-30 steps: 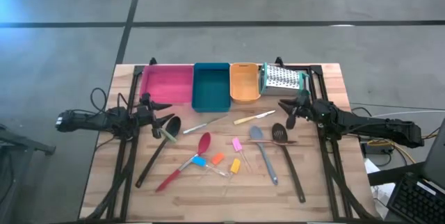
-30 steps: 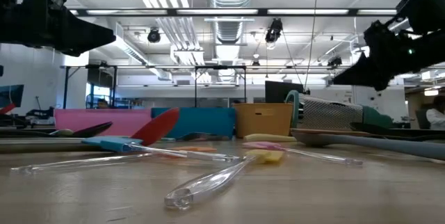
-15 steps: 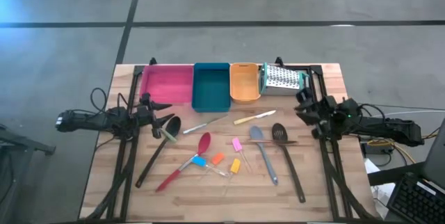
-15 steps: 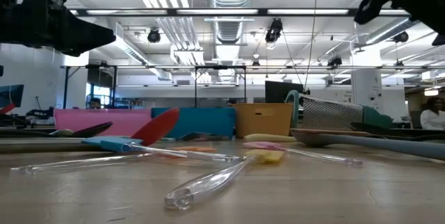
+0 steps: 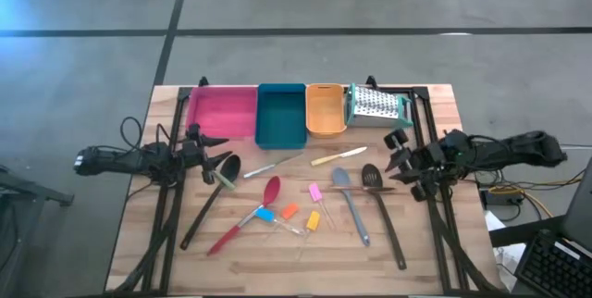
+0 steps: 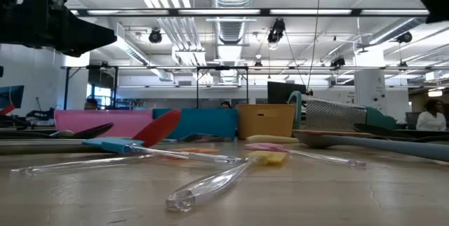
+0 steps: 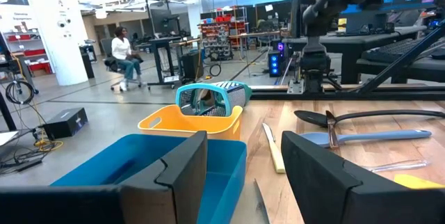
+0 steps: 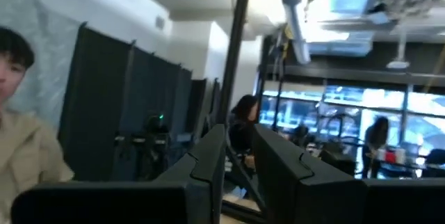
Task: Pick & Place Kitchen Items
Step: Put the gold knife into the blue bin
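The utensils lie flat on the wooden table: a black ladle (image 5: 208,196), a red spoon (image 5: 245,215), a grey-blue spatula (image 5: 350,204), a black slotted turner (image 5: 382,210) and two thin knives (image 5: 277,164) (image 5: 338,156). Small pink (image 5: 315,192), orange (image 5: 289,211), yellow (image 5: 314,220) and blue (image 5: 265,214) pieces lie between them. My left gripper (image 5: 217,145) is open and empty above the ladle's bowl. My right gripper (image 5: 398,153) is nearly closed and empty, raised high by the turner's head, and its wrist view looks into the room.
A pink tray (image 5: 222,113), a teal tray (image 5: 280,115) and an orange tray (image 5: 325,110) stand in a row at the far edge, with a metal grater (image 5: 375,105) lying to their right. People show in the room beyond the table.
My right gripper has risen, going up out of the low view, and has drawn back toward the table's right edge, then a little toward the near edge. It has tipped upward. The utensils have stayed where they were.
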{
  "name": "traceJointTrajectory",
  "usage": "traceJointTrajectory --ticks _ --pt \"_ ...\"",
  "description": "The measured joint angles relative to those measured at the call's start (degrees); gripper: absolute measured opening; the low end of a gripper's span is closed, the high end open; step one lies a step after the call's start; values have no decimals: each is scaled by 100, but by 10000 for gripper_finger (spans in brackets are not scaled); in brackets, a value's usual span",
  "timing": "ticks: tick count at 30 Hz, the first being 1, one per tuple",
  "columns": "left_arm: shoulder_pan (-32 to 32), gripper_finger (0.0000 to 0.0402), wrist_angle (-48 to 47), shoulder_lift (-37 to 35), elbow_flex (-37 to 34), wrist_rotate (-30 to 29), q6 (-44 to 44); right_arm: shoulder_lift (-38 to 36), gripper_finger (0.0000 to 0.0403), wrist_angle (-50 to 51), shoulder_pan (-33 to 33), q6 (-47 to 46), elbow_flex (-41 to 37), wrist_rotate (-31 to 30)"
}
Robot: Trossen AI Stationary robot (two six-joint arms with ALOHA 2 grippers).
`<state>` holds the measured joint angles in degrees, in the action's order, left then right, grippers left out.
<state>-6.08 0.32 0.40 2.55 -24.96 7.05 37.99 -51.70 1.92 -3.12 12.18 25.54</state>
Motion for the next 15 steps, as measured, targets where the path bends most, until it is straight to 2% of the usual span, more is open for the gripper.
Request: traceJointTrajectory --ticks 5,7,11,15 --pt "1 191 2 2 0 1 0 1139 66 1010 335 79 949 -44" --pt "-1 190 -1 2 0 1 2 1626 61 1601 455 82 1326 -307" --pt "-1 190 1 2 0 -1 0 2470 51 3039 691 84 2070 -1416" --pt "-1 191 1 0 0 1 0 3045 38 5225 862 -61 2829 -2714"
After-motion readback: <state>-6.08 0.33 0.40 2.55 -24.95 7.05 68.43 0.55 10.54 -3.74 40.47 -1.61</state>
